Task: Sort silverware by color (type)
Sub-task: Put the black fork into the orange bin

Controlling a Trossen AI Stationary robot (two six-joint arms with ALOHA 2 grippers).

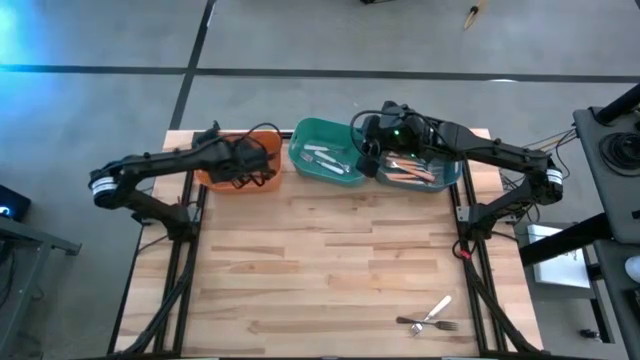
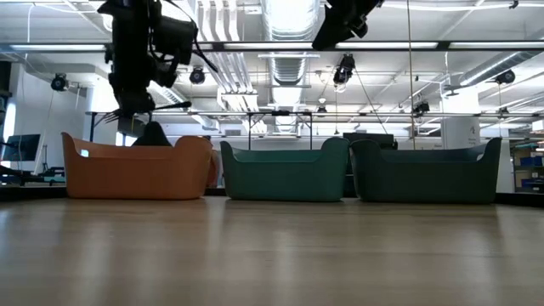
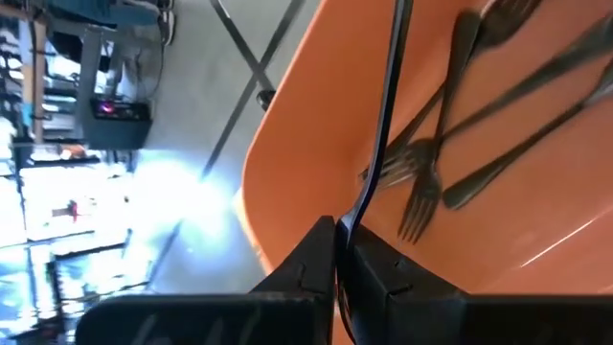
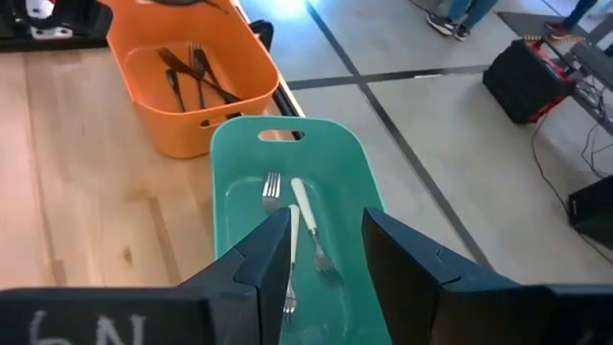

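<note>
Overhead, the left gripper (image 3: 337, 251) pinches a black-handled fork (image 3: 383, 125) over the glossy orange bin (image 1: 240, 165), above other dark forks (image 3: 450, 144). Beside it, the right gripper (image 4: 326, 251) hangs released over the smooth green bin (image 4: 287, 163) holding white-handled forks (image 4: 299, 206). Orange-handled forks (image 1: 412, 172) fill the teal bin (image 1: 450, 175). Two forks (image 1: 430, 318) lie on the butcher-block table (image 1: 320, 270) near its right front edge.

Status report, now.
Left gripper shut on a black fork over orange bin. Right gripper open over green bin. Two forks remain on table.
</note>
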